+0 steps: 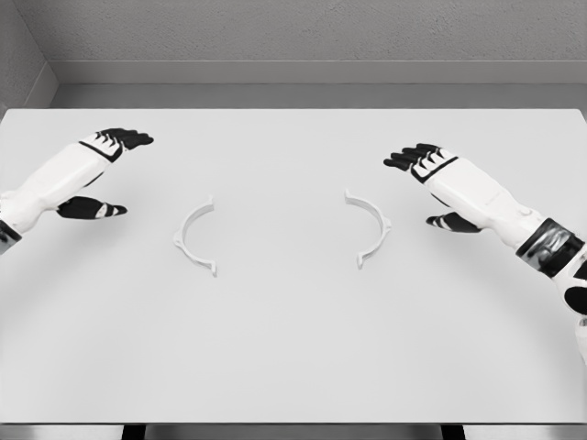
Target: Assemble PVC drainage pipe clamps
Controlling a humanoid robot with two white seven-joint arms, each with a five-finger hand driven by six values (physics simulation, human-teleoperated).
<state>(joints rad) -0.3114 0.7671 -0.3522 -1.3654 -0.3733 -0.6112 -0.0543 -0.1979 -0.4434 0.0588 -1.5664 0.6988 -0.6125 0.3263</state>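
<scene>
two white clamp halves lie flat on the white surface point(293, 367), well apart from each other, their open sides facing inward. left clamp half point(194, 236) sits left of centre, curved back toward my left hand point(99, 174). right clamp half point(370, 228) sits right of centre, curved back toward my right hand point(431, 188). both of my hands hover above the surface outside the halves, fingers extended and relaxed, thumbs apart from the fingers, holding nothing. neither hand touches a half. grey wall point(303, 37) stands behind the surface.
</scene>
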